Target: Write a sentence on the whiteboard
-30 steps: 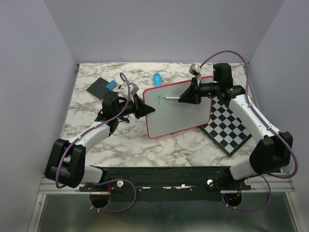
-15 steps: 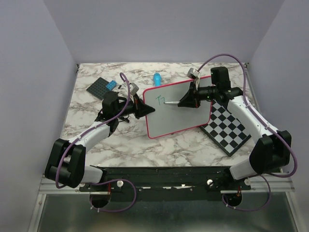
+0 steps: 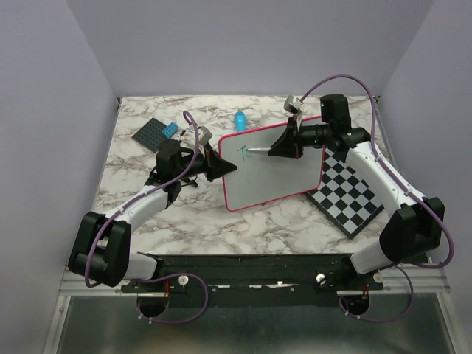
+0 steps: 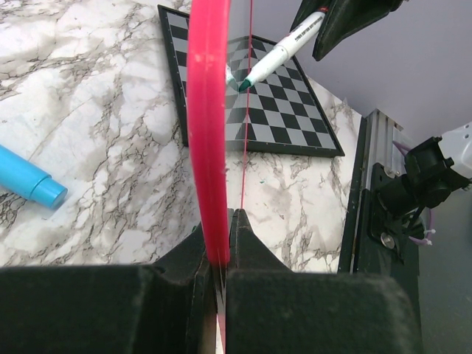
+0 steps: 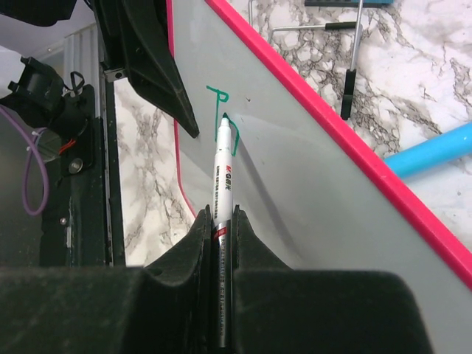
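Since half a second ago the right gripper has shifted slightly toward the far edge of the whiteboard. The green strokes of the sentence have gained another curl, while the left gripper and the board sit where they were. From above, the right gripper is clamped on a white marker. Its tip pokes out ahead of the fingers and meets the glossy white surface at the green strokes, and most of the board spreads out on the gripper's near side. The left gripper is closed on the board's thin pink-red rim, so the board lies straight ahead of its fingers. A black-and-white checkered board lies flat beside and partly beneath the right arm, on the veined marble table. In the left wrist view, the left gripper pinches the rim. The whiteboard runs away from the fingers edge-on as a smooth, rounded pink band. Beyond it the marker, with its white barrel and green tip, slants down from the right gripper. In the right wrist view, the right gripper grips the marker, which points straight out from its fingers. The tip touches the whiteboard at the sentence, just beside the black left gripper.
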### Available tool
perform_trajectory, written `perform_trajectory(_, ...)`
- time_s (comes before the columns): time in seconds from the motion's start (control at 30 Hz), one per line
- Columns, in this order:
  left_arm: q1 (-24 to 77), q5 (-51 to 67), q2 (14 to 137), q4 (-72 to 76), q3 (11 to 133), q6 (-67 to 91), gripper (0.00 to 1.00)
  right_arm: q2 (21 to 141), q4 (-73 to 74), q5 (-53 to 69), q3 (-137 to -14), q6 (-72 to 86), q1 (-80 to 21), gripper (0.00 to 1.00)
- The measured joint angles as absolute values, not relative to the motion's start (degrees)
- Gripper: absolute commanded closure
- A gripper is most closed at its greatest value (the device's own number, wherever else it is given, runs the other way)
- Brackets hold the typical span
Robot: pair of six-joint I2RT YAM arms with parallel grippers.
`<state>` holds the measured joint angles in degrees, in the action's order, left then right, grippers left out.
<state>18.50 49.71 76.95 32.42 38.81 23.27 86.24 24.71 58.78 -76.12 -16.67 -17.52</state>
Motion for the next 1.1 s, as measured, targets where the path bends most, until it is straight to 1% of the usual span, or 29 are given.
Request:
perform_trajectory(0.3,18.5,49.74,76.95,32.4,38.81,23.09,1.0,85.49,24.51,59.57,-75.42,-16.97,-17.52,0.99)
perform_trajectory(0.6,18.5,49.76,76.95,32.36,38.85,22.94,1.0,78.61,24.93,61.43,-73.1,-17.67,-16.25,0.99)
perform_trajectory(0.8,18.5,49.76,76.95,32.21,38.87,22.92,1.0,79.37,24.95,61.56,-73.01,-17.91,-13.3,0.99)
perform_trajectory(1.1,18.5,49.76,76.95,32.1,38.89,22.9,1.0,79.5,24.97,61.58,-72.12,-18.61,-13.1,0.99)
